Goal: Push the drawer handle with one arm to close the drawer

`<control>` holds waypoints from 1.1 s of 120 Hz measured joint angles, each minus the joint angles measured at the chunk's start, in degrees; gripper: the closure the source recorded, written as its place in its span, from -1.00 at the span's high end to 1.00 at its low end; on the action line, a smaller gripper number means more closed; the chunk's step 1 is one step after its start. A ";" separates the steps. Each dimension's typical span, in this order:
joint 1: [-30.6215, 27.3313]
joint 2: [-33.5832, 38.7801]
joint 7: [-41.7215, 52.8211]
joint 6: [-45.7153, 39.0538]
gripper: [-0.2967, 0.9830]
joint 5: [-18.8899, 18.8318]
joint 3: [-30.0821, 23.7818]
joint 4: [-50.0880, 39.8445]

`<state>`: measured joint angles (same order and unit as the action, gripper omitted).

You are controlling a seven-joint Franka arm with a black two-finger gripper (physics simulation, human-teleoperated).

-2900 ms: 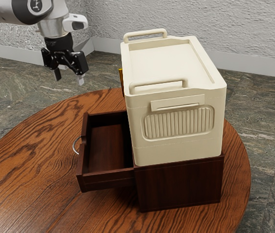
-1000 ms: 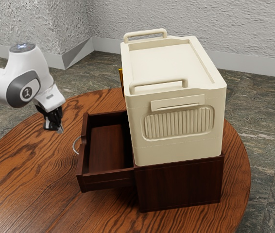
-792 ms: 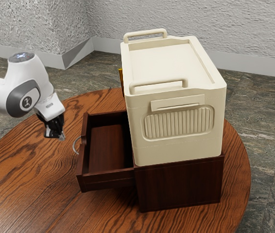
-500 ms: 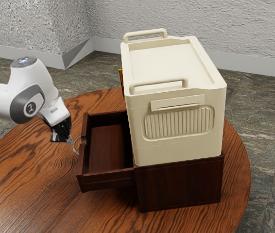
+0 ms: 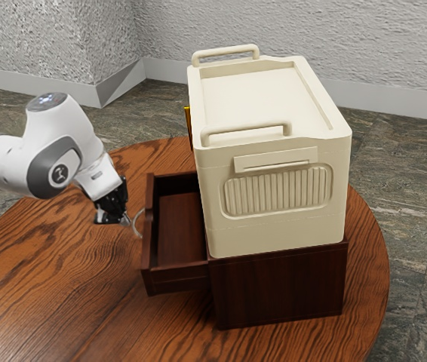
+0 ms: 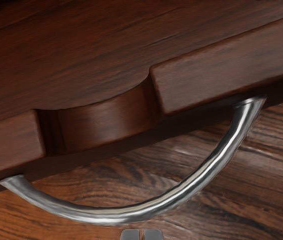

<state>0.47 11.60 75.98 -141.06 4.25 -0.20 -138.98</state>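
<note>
My gripper (image 5: 128, 221) is low over the table at the outer side of the curved metal handle (image 5: 136, 227), its tips at or against the bar. In the wrist view, the two grey tips of my gripper (image 6: 141, 234) stand side by side, closed together, just outside the handle (image 6: 106, 215). The dark wooden drawer (image 5: 182, 230) sticks partway out of its cabinet (image 5: 281, 286). Its front board (image 6: 226, 67), with a scooped notch, shows in the wrist view.
A large cream box (image 5: 274, 211) with two top handles rests on the cabinet. Something yellow (image 5: 188, 121) shows behind its left edge in the exterior view. The round wooden table (image 5: 62, 286) lies beneath the drawer and my arm.
My hand has come down to the handle and moved toward the exterior view's right. Over the last half second the drawer has slid partway inward, its front now closer to the cabinet.
</note>
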 joint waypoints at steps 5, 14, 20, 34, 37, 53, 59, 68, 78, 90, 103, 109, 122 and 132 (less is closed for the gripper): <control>0.08 -0.11 0.08 -0.30 -0.69 0.25 -0.23 0.00; 0.45 -0.33 0.20 -0.79 -0.69 0.84 -0.44 0.01; 0.86 -0.51 0.28 -1.14 -0.69 1.21 -0.48 0.06; 1.90 -0.96 0.43 -1.92 -0.70 1.99 -0.54 0.09; 2.16 -1.09 0.46 -2.11 -0.69 2.15 -0.55 0.09; 3.00 -1.74 0.60 -3.10 -0.69 2.86 -0.60 0.21; 3.10 -1.99 0.64 -3.53 -0.69 3.21 -1.04 0.30; 3.23 -2.15 0.71 -4.03 -0.69 3.70 -1.41 0.50; 3.71 -2.47 0.77 -4.63 -0.69 4.10 -1.53 0.65; 4.04 -2.94 0.84 -5.41 -0.69 4.63 -1.71 0.85; 4.69 -3.78 0.90 -6.19 -0.69 5.23 -1.81 1.52; 5.18 -4.41 0.92 -6.47 -0.69 5.49 -1.85 2.12; 5.84 -5.94 0.97 -6.95 -0.69 5.83 -1.95 3.41; 5.82 -6.76 1.01 -7.29 -0.68 6.23 -2.61 4.30</control>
<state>6.29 4.84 76.99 -148.35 10.48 -2.80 -134.68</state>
